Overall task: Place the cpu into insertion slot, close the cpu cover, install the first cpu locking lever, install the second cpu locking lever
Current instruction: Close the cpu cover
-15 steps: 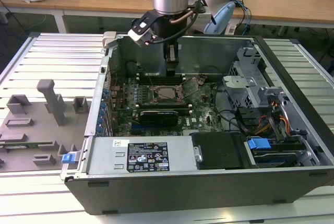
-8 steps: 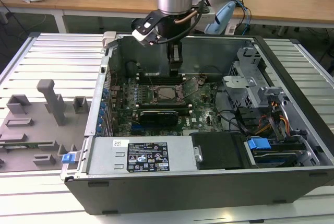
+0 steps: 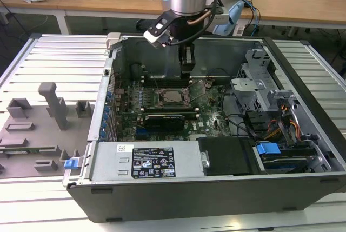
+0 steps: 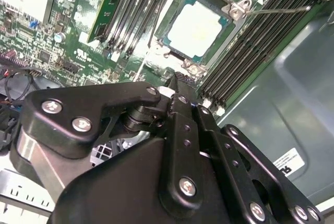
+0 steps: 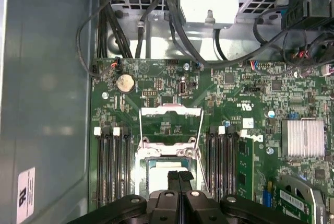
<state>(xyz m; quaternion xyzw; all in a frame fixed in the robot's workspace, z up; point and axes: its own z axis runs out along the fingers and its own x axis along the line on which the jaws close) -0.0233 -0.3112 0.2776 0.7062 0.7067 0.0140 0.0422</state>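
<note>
Your black two-finger gripper (image 5: 180,176) hangs with its fingers pressed together and nothing between them. It sits right over the small square cpu with the dull silver top (image 4: 198,28), though you cannot tell whether the tips touch it. That chip already lies flat in the square dark insertion slot with its metal surround (image 4: 175,50) on the green motherboard (image 5: 156,78). The thin grey metal cpu cover frame (image 5: 171,125) is swung open just beside the slot (green board shows through its window in the first wrist view), all inside the open dark grey computer case (image 3: 108,189).
</note>
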